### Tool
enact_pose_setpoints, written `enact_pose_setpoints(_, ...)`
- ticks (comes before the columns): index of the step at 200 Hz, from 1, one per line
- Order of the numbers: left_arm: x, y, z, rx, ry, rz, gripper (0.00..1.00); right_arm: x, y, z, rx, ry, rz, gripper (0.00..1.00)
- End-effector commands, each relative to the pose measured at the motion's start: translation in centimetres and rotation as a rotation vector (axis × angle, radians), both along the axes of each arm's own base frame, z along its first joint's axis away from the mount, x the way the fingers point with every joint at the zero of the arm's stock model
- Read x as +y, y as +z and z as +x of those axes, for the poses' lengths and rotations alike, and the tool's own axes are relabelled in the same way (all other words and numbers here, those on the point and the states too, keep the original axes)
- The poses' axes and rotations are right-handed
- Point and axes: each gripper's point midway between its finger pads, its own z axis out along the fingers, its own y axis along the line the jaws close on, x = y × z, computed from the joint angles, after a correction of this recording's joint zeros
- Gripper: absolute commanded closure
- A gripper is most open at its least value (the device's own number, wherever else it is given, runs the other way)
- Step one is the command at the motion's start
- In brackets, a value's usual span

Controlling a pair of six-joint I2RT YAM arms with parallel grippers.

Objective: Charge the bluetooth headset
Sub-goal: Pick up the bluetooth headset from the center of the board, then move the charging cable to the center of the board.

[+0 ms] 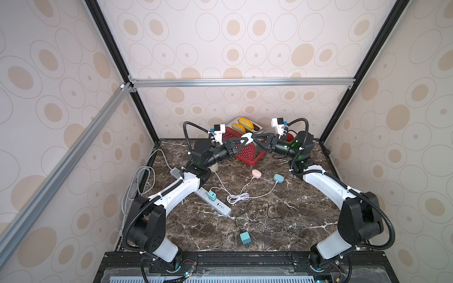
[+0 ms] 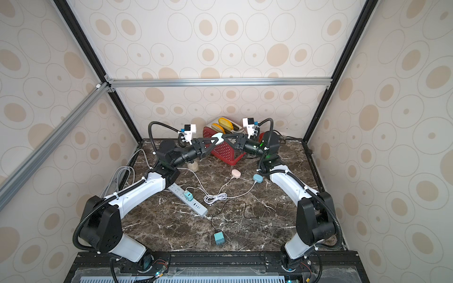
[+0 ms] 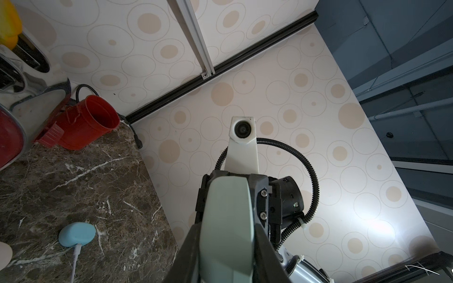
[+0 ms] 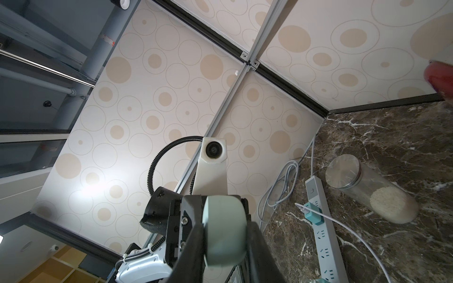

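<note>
Along the left edge of the table (image 1: pixel 294 220), a loop of grey cable (image 1: pixel 138 181) is lying beside a white power strip (image 1: pixel 217 203), and a teal charger (image 1: pixel 212 196) is sitting plugged into that strip. Next to it a white cable (image 1: pixel 237 197) is lying in a loose coil. Nearer the front, a loose teal adapter (image 1: pixel 245 238) is resting on the end of a thin black cord.

Above all this, the left gripper (image 1: pixel 244 141) is reaching over the red toaster (image 1: pixel 247 154) at the back, with its jaws clamping one end of a pale green earbud case (image 1: pixel 247 137). The earbud case is hanging in the air over the toaster, clear of the table. In the left wrist view the earbud case (image 3: pixel 226 220) is filling the gap between the black fingers.

From the opposite end, the right gripper (image 1: pixel 256 139) is clamping the same earbud case (image 4: pixel 224 230), its jaws pressed onto it.

Below, to the right of the coil, a pink case (image 1: pixel 256 173) and a blue case (image 1: pixel 278 178) are lying on the table. A white lead is running into the blue one.
</note>
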Motion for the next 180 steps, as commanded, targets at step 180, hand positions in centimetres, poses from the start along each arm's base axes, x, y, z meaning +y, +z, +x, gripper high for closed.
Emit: enact_pose_setpoints(180, 2.3, -5.9, -1.6, -0.241, 0.18, 0.362, 0.84, -15.3, -28.0, -20.5, 0.95, -0.259, -0.955, 0.62)
